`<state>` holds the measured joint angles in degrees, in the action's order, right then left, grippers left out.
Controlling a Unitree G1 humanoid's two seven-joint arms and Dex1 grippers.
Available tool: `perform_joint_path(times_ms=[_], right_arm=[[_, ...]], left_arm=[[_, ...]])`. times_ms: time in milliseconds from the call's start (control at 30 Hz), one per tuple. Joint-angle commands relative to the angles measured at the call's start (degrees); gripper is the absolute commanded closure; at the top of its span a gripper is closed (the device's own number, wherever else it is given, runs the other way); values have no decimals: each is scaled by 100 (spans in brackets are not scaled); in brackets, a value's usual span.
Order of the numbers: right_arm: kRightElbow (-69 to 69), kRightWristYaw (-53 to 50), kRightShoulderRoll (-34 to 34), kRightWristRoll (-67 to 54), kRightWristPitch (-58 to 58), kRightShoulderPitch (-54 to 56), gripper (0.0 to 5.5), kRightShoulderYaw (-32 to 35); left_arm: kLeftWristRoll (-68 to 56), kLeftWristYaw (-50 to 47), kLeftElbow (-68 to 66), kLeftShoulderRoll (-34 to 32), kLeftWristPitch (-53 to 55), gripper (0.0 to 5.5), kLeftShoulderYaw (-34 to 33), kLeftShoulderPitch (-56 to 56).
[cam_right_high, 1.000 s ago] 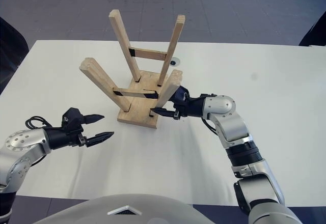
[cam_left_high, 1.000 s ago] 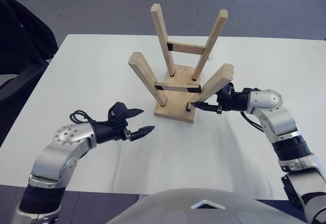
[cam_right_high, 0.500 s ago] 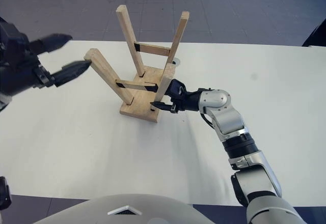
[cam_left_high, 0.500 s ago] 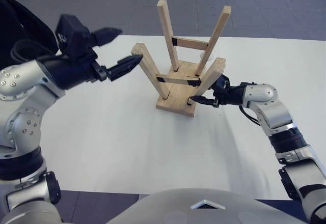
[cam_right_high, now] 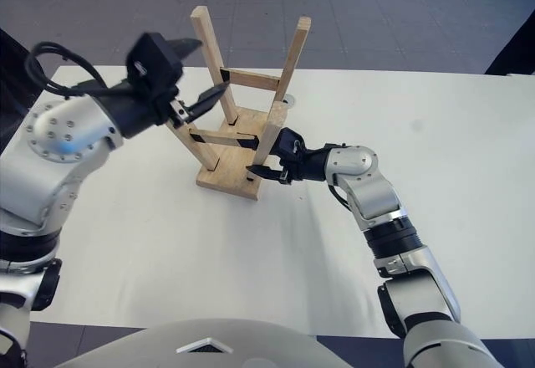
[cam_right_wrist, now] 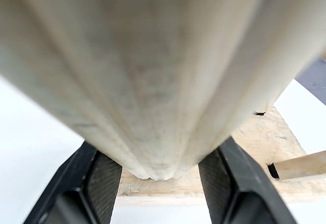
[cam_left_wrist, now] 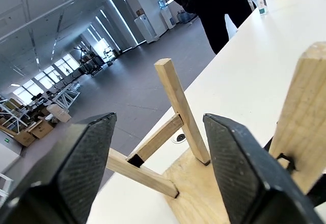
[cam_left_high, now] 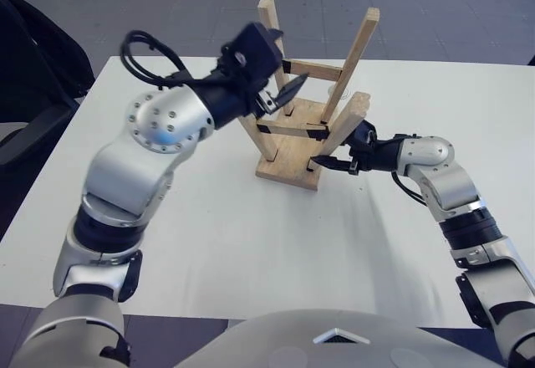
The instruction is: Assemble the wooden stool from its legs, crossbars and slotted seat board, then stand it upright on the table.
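Though judged fully assembled, logged stool (cam_left_high: 294, 138) as upside down near table (cam_left_high: 251, 251) centre, a bit toward 12 o'clock: seat board (cam_left_high: 282, 174) flat on table, four legs (cam_left_high: 274, 50) up, crossbars (cam_left_high: 313, 70) slotted between them. Marked flip upright as step in hand, not yet done.

Found right gripper (cam_left_high: 331, 158) at stool's 4 o'clock, low on near-right leg (cam_left_high: 349, 121), close to seat board. Logged as narrow, with fingers (cam_right_wrist: 102, 183) against both flanks of that leg, so clamped on it.

Found left gripper (cam_right_high: 203, 70) at stool's 10 o'clock, high up beside far-left leg (cam_right_high: 185, 138). Logged as spread wide, with fingers (cam_left_wrist: 81, 178) well apart and holding nothing. Could not tell any contact with that leg.

Expected next, by judgement: closing left gripper on far-left leg, then tipping stool over with both grippers, turning till legs pointed down, setting all four feet on table toward 6 o'clock. Flagged need for firm hold on both sides and matched motion, given legs merely slotted and maybe loose. Flagged risk of leg pulling out of seat board, or of stool swinging about single clamp if lifted by right gripper alone.
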<state>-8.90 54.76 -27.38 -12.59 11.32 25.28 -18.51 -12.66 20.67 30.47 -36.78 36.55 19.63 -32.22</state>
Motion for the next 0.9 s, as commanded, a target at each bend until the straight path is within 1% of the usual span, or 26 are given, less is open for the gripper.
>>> perform_joint_path(times_ms=[33,133,267,400,567,633,700,767,900], right_arm=[[-336,-117,-39,307,598,-283,348,-150],[-321,-141,-9,296,652,-280,348,-142],[-284,-120,6,280,696,-287,348,-145],[-228,-98,-13,255,735,-338,348,-138],[-125,-113,-20,226,802,-386,348,-136],[-125,-112,-28,230,822,-391,348,-143],[-160,-117,-30,250,826,-387,348,-157],[-183,-124,-28,264,834,-378,348,-161],[-216,-101,-54,281,822,-385,348,-150]], left_arm=[[1252,199,-434,-55,-991,270,904,94],[1921,266,-777,149,-1506,270,1336,195],[2497,319,-1186,309,-1799,270,1543,417],[3011,453,-1486,392,-1711,270,1633,669],[3188,669,-1582,644,-1559,270,1687,989],[3168,367,-1521,829,-1736,270,1320,1016],[3071,-171,-1381,1028,-2202,270,689,938],[2892,-478,-1178,1164,-2683,270,113,885],[2302,-693,-579,1258,-3396,270,-1013,819]])
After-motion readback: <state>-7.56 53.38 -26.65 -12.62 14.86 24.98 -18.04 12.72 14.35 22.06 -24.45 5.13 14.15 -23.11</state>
